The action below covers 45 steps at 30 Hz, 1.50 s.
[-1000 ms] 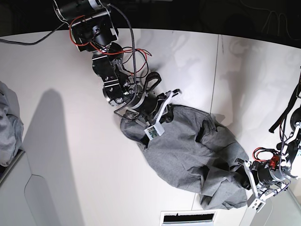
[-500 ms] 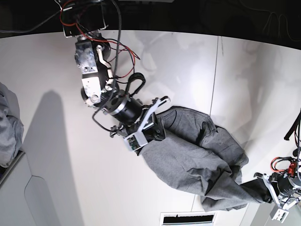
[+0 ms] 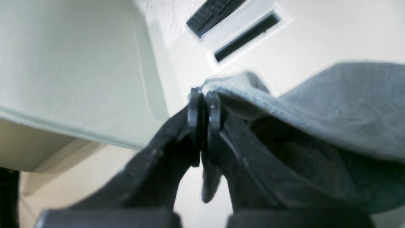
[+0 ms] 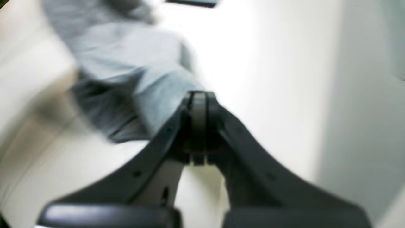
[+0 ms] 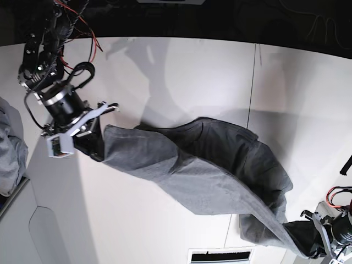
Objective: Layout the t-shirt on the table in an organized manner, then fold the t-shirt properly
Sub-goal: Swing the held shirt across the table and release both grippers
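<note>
Only the base view shows both closed end effectors [image 5: 93, 146] [image 5: 311, 242] stretching the t-shirt [image 5: 203, 170].

left hand [image 3: 202, 104] pinches the grey t-shirt [image 3: 332, 104] edge above the table [image 3: 332, 34].

The t-shirt [image 5: 209, 170] is plain heather grey on a white table [image 5: 165, 71]. At the left edge of the frame, a paler grey cloth [image 5: 10, 151].

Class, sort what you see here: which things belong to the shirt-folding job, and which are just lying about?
Job:
t-shirt
table
left claw, shut on shirt
right claw, shut on shirt

Lying about:
paler grey cloth bundle
light grey bin
</note>
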Tool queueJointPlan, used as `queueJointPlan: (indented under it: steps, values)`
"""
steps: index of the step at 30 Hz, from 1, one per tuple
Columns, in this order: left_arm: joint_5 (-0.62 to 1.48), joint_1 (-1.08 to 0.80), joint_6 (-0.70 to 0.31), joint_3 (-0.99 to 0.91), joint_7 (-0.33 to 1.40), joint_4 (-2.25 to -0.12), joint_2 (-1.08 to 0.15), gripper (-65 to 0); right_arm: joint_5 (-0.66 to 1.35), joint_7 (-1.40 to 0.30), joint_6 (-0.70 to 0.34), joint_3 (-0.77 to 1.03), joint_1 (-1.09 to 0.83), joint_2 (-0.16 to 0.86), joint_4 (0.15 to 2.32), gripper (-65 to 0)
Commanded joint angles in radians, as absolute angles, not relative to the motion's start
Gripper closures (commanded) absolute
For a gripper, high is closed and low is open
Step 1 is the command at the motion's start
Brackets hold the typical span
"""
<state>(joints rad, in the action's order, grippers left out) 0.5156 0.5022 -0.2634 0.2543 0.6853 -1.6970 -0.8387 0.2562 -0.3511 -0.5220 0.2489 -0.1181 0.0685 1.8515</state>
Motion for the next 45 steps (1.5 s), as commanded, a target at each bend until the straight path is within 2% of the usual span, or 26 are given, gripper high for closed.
queueJointPlan:
  steps: [1,6,11,15,17,19,22,25,29,33,38,44,45]
  values:
    - [0.505,0.518,-0.245,0.241,0.675,-1.724,-0.874,-4.7,0.287,-0.324,-0.540,0.291,-0.117,0.073,1.881,0.0]
    - [0.505,0.507,-0.244,0.241,0.684,-1.774,-0.887,-4.7,0.368,-0.342,-0.555,0.485,-0.123,0.097,1.883,0.0]
    - [0.506,0.507,-0.244,0.241,0.682,-1.805,-0.887,-4.7,0.450,-0.410,-0.556,0.589,-0.123,0.136,1.883,0.0]
    - [0.505,0.507,-0.252,0.241,0.645,-1.800,-0.878,-4.3,0.457,-0.445,-0.557,0.598,-0.123,0.138,1.881,0.0]
    - [0.505,0.507,-0.259,0.241,0.625,-1.786,-0.875,-0.6,0.468,-0.445,-0.557,0.598,-0.122,0.138,1.881,0.0]
    - [0.505,0.509,-0.258,0.241,0.616,-1.766,-0.875,0.0,0.503,-0.448,-0.558,0.598,-0.122,0.138,1.881,0.0]
    - [0.488,0.513,-0.257,0.241,0.609,-1.752,-0.881,0.0,0.591,-0.472,-0.589,0.596,-0.122,0.138,1.881,0.0]
    - [0.482,0.512,-0.247,0.241,0.609,-1.752,-0.910,0.0,0.747,-0.584,-0.594,0.569,-0.123,0.138,1.882,0.0]
    - [0.482,0.512,-0.246,0.241,0.610,-1.752,-0.961,0.0,0.889,-0.733,-0.619,0.445,-0.123,0.130,1.885,0.0]
    - [0.473,0.513,-0.192,0.241,0.610,-1.750,-0.973,0.0,0.885,-0.744,-0.625,0.220,-0.121,0.130,1.885,0.0]
    - [0.452,0.512,-0.187,0.241,0.627,-1.750,-0.973,0.0,0.783,-0.743,-0.624,-0.094,-0.120,0.130,1.885,0.0]
    - [0.453,0.482,-0.196,0.241,0.645,-1.713,-0.972,0.0,0.513,-0.687,-0.600,-0.396,-0.119,0.126,1.882,0.0]
    - [0.453,0.470,-0.208,0.241,0.644,-1.704,-0.971,0.0,0.471,-0.688,-0.597,-0.431,-0.120,0.120,1.882,-5.6]
